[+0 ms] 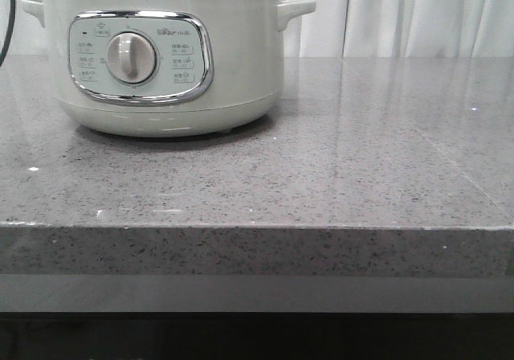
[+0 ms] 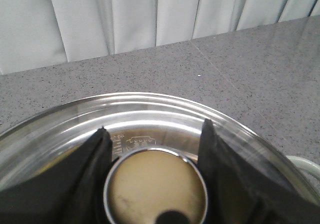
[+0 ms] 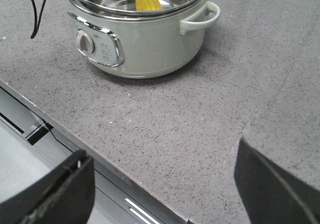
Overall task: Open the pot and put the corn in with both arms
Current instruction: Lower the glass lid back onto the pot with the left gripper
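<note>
1. Right at your left wrist camera, the left gripper has its two black fingers spread to either side of the round cream knob of the glass lid; whether the pads touch the knob, you cannot tell.
2. Your right gripper hangs over the grey speckled countertop with its fingers spread wide and nothing between them, well apart from the pot.
3. You see the pot, a pale cream electric cooker, in the upper left of the front view, resting on the countertop with its chrome-framed panel and round dial facing the camera.
4. Its lid sits tilted, one side raised off the rim.
5. Look at the upper middle of the right wrist view: the corn shows bright yellow through the lid, inside the pot.
6. A black cable hangs at the upper left there.
</note>
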Motion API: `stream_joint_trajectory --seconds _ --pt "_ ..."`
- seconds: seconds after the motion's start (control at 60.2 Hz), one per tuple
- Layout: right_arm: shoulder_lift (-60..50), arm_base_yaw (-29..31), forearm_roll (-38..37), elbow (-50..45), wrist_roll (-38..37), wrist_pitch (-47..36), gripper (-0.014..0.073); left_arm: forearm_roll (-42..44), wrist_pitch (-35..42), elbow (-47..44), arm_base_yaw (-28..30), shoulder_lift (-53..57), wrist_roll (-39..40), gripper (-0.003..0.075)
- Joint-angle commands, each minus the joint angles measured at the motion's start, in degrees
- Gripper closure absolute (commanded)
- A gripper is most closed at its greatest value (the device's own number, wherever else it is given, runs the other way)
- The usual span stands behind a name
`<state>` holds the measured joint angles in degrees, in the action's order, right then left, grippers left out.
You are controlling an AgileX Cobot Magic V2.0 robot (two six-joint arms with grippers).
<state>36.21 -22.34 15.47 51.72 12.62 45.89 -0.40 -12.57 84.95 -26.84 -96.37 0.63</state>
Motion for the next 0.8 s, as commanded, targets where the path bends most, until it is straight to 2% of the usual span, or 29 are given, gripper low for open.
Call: stream_joint_trajectory --seconds 0.0,0.1,0.249,0.332,0.548,0.78 --pt "0.03 0.21 0.63 1.42 0.57 -4.15 0.0004 0.40 5.30 2.49 -0.37 2.78 -0.18 0.0528" --pt "0.03 0.21 0.63 1.42 0.57 -4.15 0.0004 0.40 4.91 2.49 -0.37 2.78 -0.18 0.0492" --pt "0.03 0.21 0.63 1.42 0.57 -4.15 0.0004 0.40 4.67 2.49 -0.37 2.78 -0.18 0.0322" --pt "0.03 0.21 0.63 1.42 0.57 -4.15 0.0004 0.40 4.67 2.49 -0.37 2.78 -0.18 0.0264" --pt "0.03 0.21 0.63 1.42 0.57 -4.15 0.0004 0.40 4.53 2.49 -0.37 3.12 -0.18 0.0258" --pt "0.03 0.21 0.63 1.42 0.57 -4.15 0.0004 0.40 -1.98 2.49 -0.37 8.25 -0.18 0.0258"
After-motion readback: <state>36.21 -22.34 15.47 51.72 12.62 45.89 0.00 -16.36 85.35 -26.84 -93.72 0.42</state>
